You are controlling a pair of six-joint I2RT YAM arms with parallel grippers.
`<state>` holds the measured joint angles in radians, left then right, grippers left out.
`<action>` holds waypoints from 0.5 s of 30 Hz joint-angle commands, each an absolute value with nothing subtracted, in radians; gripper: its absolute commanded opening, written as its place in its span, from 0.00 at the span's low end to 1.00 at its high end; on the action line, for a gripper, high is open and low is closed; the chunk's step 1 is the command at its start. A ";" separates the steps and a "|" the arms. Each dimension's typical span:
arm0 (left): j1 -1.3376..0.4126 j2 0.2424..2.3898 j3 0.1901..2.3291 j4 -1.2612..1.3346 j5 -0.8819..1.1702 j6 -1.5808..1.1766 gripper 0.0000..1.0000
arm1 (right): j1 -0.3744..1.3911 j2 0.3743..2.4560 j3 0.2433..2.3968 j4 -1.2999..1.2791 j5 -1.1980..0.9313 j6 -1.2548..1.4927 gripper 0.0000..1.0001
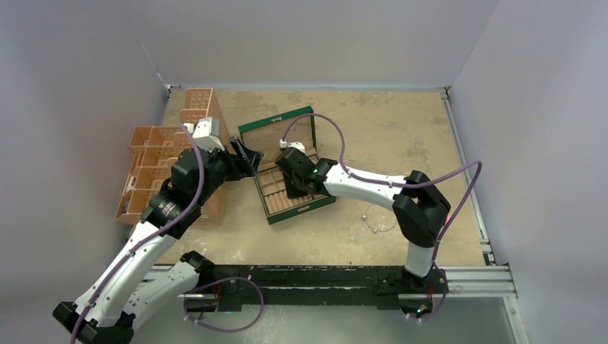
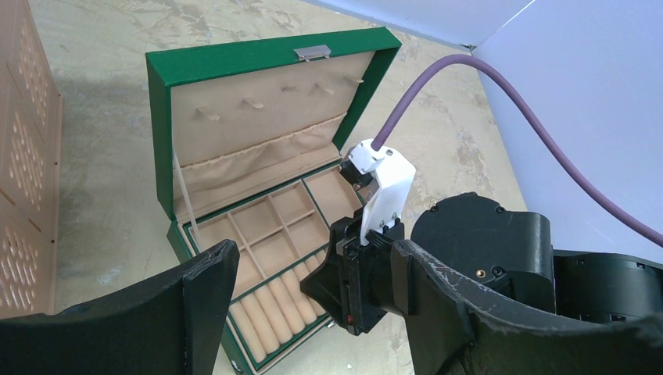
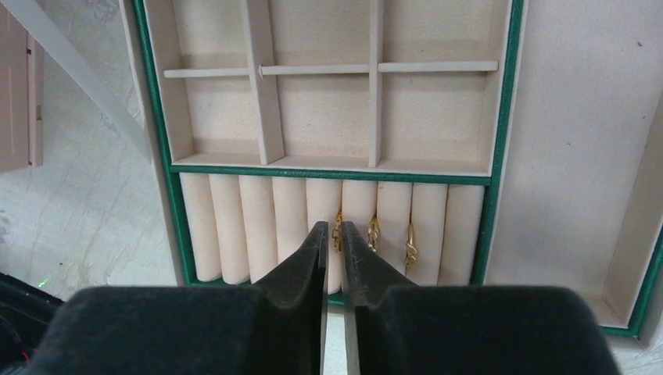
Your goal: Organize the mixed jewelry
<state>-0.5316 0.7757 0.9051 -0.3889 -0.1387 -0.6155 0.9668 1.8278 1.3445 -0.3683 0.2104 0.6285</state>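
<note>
The open green box (image 3: 328,173) lies right under my right gripper (image 3: 334,228), which hovers over its row of tan ring rolls. The jaws stand a narrow gap apart. Three tiny gold rings sit in slots between the rolls: one (image 3: 338,232) right at the fingertips, in line with the gap, a second (image 3: 374,232) and a third (image 3: 410,244) to its right. A thin silver wire hoop (image 1: 378,219) lies on the table right of the box (image 1: 301,209). My left gripper (image 2: 313,254) hangs wide open and empty at the box's left side (image 1: 247,154).
Stacked orange perforated baskets (image 1: 154,165) stand at the left, close behind my left arm. The box lid (image 2: 234,66) stands upright at the back. The right arm's purple cable (image 1: 337,140) loops over the box. A metal rail (image 1: 473,276) runs along the near edge.
</note>
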 commanded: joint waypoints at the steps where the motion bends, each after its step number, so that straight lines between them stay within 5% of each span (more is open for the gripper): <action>1: -0.532 0.768 0.907 -0.372 -0.149 -0.597 0.72 | 0.971 1.801 1.365 -0.379 0.209 0.640 0.09; 15: -0.532 0.777 0.907 -0.365 -0.143 -0.601 0.72 | 0.971 1.793 1.330 -0.393 0.188 0.642 0.02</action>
<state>-0.5316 0.7784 0.9051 -0.3889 -0.1387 -0.6155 0.9668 1.8278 1.3350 -0.3676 0.1902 0.6292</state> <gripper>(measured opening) 0.713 0.029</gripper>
